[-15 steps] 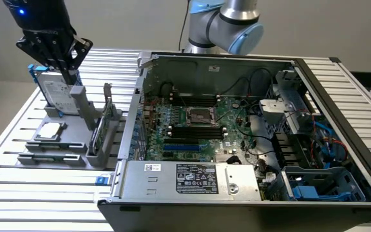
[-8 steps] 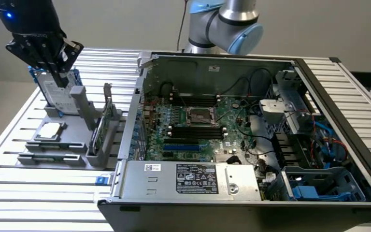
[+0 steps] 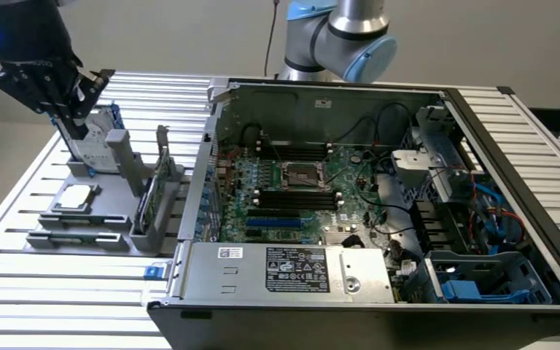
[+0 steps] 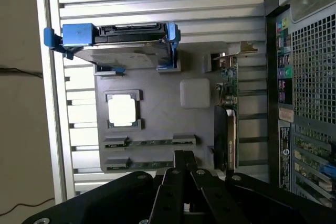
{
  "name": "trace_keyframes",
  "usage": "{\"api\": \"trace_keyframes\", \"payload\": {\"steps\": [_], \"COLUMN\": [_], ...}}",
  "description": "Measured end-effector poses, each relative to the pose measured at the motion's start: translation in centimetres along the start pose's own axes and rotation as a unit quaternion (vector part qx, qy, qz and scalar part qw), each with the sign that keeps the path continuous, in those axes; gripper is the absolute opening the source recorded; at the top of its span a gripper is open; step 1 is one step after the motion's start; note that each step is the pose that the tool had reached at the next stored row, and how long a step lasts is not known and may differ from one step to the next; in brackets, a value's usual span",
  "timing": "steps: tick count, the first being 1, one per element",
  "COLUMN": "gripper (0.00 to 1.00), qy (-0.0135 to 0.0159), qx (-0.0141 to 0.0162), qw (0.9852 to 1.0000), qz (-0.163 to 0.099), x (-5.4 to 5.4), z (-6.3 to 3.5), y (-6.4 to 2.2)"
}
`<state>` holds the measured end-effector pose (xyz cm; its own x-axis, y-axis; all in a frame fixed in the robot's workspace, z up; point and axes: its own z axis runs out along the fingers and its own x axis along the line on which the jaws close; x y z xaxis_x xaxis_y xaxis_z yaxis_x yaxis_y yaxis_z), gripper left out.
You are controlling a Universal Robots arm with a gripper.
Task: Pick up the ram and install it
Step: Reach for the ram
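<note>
Ram (image 4: pixel 149 142) sits on edge in the gray parts tray (image 4: pixel 157 82): two thin green sticks in parallel slots, the second stick (image 4: pixel 144 164) just beside the first. They are at the tray end farthest from the hard drive (image 4: pixel 126 56), and the processor chip (image 4: pixel 124 112) lies between. The black memory slots (image 3: pixel 297 197) on the motherboard (image 3: pixel 348 168) look empty, though I can't be sure.

Gripper (image 3: pixel 74 117) is clenched with nothing in it. In the exterior view it hangs above the hard-drive end of the tray, well apart from the sticks. My read: this is the approach for the pick, and the grasp is not yet begun.

To do it well:
- The jaws have to open before any descent.
- Set the fingers across the stick's flat faces and centre them along its length.
- Come straight down so the stick lifts out without tilting.
- Take the top edge only, since the holder clips (image 4: pixel 184 140) at each end cover the lower part.

Around the sticks, a white block (image 4: pixel 195 93) and an upright expansion card (image 4: pixel 229 114) stand on the tray side toward the open PC case (image 3: pixel 202 182). The card is the nearest tall thing to the sticks' end, so wide-open fingers could brush it. The neighbouring stick is tight too: one finger has to fit in the gap between the two. The case wall rises right beside the tray, which is a likely snag on any move toward the board.
</note>
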<state>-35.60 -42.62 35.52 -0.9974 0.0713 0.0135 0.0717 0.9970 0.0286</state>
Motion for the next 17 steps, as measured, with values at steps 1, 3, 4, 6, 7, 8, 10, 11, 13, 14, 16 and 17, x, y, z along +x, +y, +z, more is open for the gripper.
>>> {"api": "trace_keyframes", "payload": {"steps": [1,3,4,6,7,8,10,11,13,14,16,17], "gripper": [0.11,0.11,0.11,0.11,0.11,0.11,0.11,0.11,0.11,0.11,0.11,0.11], "qy": [0.0005,0.0014,0.0019,0.0027,0.0031,0.0036,0.0049,0.0057,0.0073,0.0081,0.0097,0.0106], "qx": [0.0000,0.0001,0.0001,0.0002,0.0002,0.0003,0.0003,0.0004,0.0005,0.0006,0.0007,0.0008], "qw": [1.0000,1.0000,1.0000,1.0000,1.0000,1.0000,1.0000,1.0000,1.0000,1.0000,1.0000,0.9999], "qz": [0.000,0.000,0.000,0.000,0.000,0.000,0.000,0.000,0.000,0.000,-0.001,-0.001], "x": [0.1,0.5,0.6,1.0,1.1,1.3,1.4,1.5,1.6,1.7,1.7,1.8], "z": [0.11,0.36,0.49,0.74,0.86,0.97,1.24,1.36,1.58,1.69,1.86,1.92], "y": [-0.12,-0.38,-0.50,-0.76,-0.89,-1.02,-1.34,-1.50,-1.82,-1.97,-2.26,-2.39]}}
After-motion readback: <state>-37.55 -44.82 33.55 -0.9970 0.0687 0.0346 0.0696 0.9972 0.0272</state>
